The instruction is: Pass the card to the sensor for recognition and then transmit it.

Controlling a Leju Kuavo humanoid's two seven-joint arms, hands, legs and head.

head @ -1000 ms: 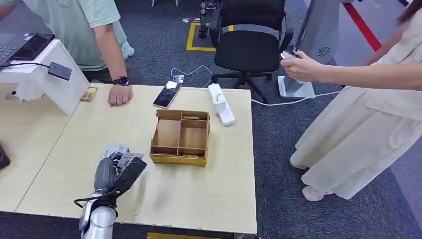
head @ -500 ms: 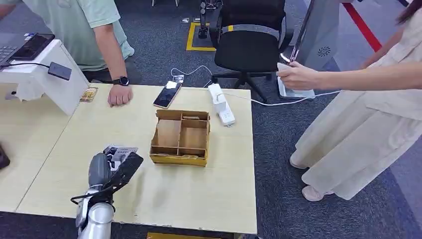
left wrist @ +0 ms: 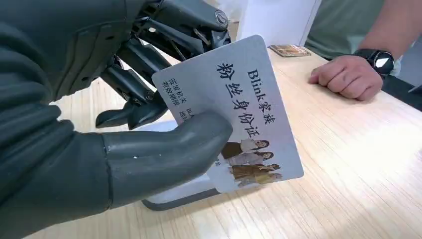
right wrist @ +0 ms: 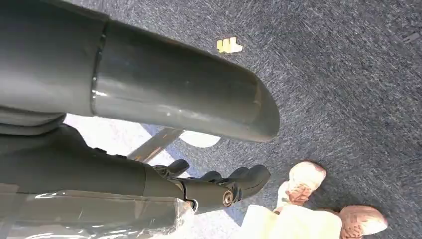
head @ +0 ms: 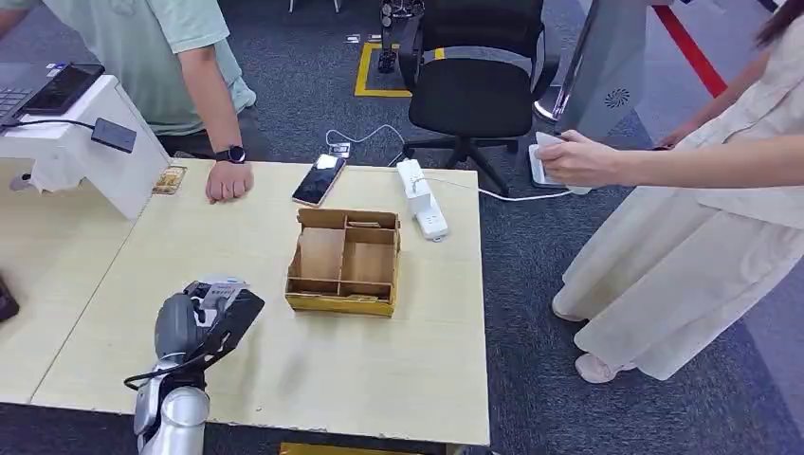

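Left hand (left wrist: 124,129) pinches the card (left wrist: 239,109) above the table (head: 379,370).

**Around the cardboard organiser**

A cardboard organiser (head: 343,263) sits mid-table (head: 398,379). Beyond it lie a phone (head: 319,179) and a white power strip (head: 422,197); farther beyond stands a black office chair (head: 477,76). A person's fist (head: 228,180) rests beyond it, leftward.
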